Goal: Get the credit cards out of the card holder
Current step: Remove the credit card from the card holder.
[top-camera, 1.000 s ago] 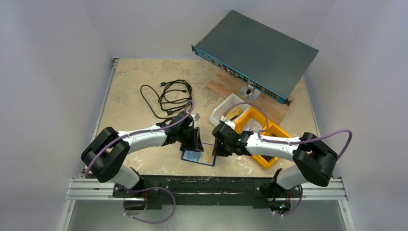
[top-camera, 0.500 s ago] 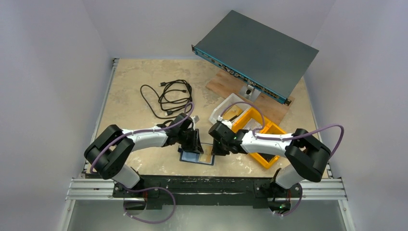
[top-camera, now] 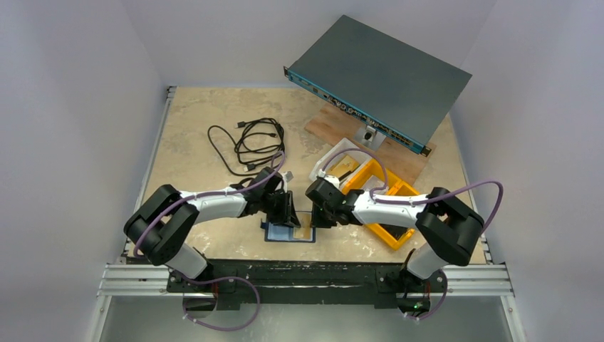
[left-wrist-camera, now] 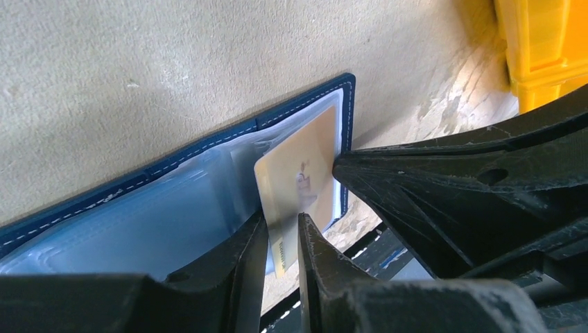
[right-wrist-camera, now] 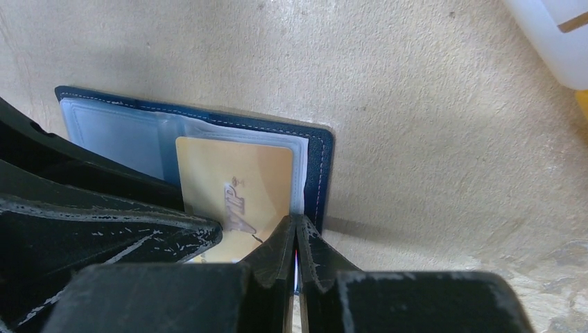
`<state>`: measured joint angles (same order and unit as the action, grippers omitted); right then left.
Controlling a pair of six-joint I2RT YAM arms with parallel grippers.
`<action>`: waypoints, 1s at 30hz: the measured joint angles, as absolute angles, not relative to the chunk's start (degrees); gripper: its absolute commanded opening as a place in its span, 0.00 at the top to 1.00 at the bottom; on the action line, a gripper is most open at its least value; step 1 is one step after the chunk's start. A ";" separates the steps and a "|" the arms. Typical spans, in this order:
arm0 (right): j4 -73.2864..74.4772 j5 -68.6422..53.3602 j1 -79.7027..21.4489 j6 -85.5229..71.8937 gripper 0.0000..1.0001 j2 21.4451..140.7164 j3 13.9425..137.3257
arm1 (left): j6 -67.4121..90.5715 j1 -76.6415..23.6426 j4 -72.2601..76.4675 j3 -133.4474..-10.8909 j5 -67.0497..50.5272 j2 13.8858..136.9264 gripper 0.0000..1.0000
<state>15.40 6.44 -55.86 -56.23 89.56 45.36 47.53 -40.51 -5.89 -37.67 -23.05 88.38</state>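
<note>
The card holder (top-camera: 285, 233) lies open on the table between both arms, navy outside with clear sleeves inside (left-wrist-camera: 173, 163). A gold credit card (left-wrist-camera: 298, 180) sticks partly out of its right-hand sleeve. My left gripper (left-wrist-camera: 283, 229) is part open at the card's lower edge, one finger on each side. My right gripper (right-wrist-camera: 295, 225) is shut on the holder's right edge (right-wrist-camera: 320, 173), beside the card (right-wrist-camera: 229, 173). From above, the left gripper (top-camera: 288, 212) and right gripper (top-camera: 318, 217) almost touch over the holder.
A yellow bin (top-camera: 395, 196) and a white bin (top-camera: 340, 165) stand just right of the holder. Behind them a grey rack unit (top-camera: 381, 78) rests on a wooden board (top-camera: 335, 125). A coiled black cable (top-camera: 249, 142) lies at the back left.
My right gripper has slid left and closed on the holder's right edge. The holder has shifted slightly left. The left gripper has stayed on the card, its jaws a little narrower.
</note>
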 measured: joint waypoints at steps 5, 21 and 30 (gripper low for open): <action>15.42 6.37 -55.86 -55.92 0.99 90.08 45.80 | 48.21 -39.81 -5.17 -37.19 -24.69 87.55 0.80; 14.09 5.10 -55.70 -55.86 1.00 91.11 46.06 | 52.03 -35.66 1.28 -32.29 -31.99 85.62 0.99; 13.96 4.75 -55.53 -55.94 1.00 91.37 46.06 | 53.41 -34.00 5.04 -30.85 -35.42 86.24 1.00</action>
<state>13.96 4.75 -55.53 -55.94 91.37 46.06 53.41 -34.00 5.04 -30.85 -35.42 86.24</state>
